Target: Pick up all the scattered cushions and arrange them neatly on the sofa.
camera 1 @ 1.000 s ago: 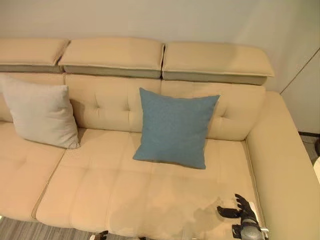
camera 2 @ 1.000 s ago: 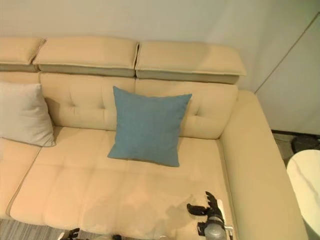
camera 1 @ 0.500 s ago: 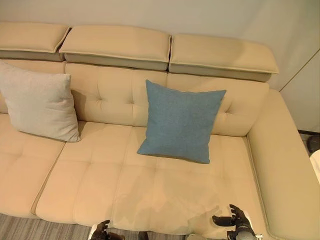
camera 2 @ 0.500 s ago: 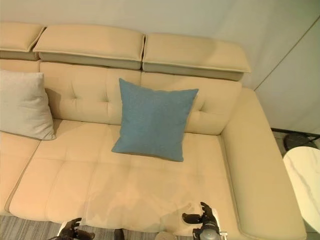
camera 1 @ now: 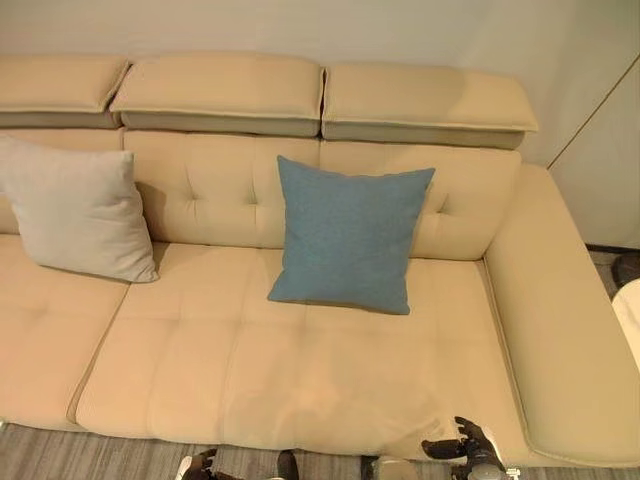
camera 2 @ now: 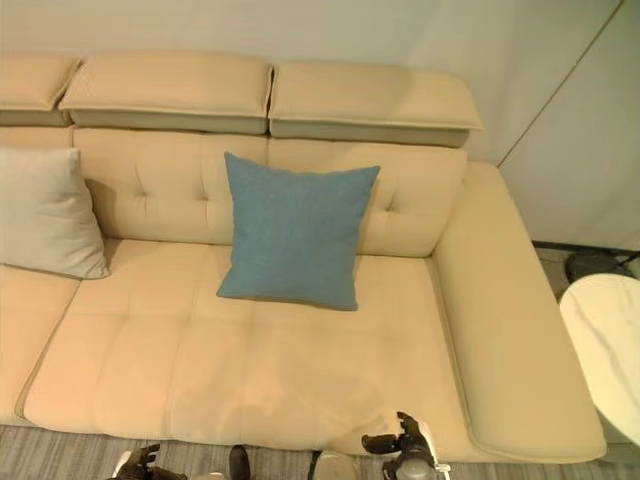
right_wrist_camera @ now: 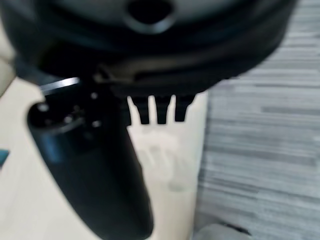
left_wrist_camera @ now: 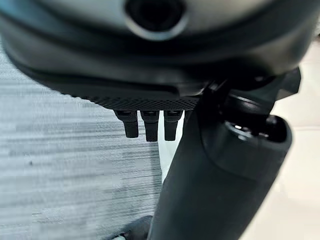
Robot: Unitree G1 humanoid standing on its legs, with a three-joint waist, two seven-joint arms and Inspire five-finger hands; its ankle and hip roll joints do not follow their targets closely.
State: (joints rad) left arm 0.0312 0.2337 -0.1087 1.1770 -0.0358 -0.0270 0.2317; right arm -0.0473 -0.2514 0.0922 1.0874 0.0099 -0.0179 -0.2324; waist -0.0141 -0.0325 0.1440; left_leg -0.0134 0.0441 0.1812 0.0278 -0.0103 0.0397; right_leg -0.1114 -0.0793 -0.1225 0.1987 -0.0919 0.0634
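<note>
A blue cushion [camera 1: 350, 235] leans upright against the backrest in the middle of the beige sofa [camera 1: 300, 370]. A pale grey cushion [camera 1: 80, 210] leans against the backrest further left. My right hand [camera 1: 465, 445] hovers open over the seat's front edge at the right, holding nothing. My left hand [camera 1: 197, 467] hangs low in front of the sofa above the floor. In the left wrist view its fingers [left_wrist_camera: 146, 125] point straight out with nothing between them and the thumb. In the right wrist view the right hand's fingers [right_wrist_camera: 160, 112] are also straight above the seat edge.
The sofa's right armrest [camera 1: 560, 320] runs forward along the right side. A white round table [camera 2: 605, 350] stands beside it, with a dark stand [camera 2: 588, 265] behind. Grey striped floor [camera 1: 100, 455] lies before the sofa.
The camera has shifted, showing more of the floor. My right hand has drawn back from the seat to its front edge. Both cushions stay where they were.
</note>
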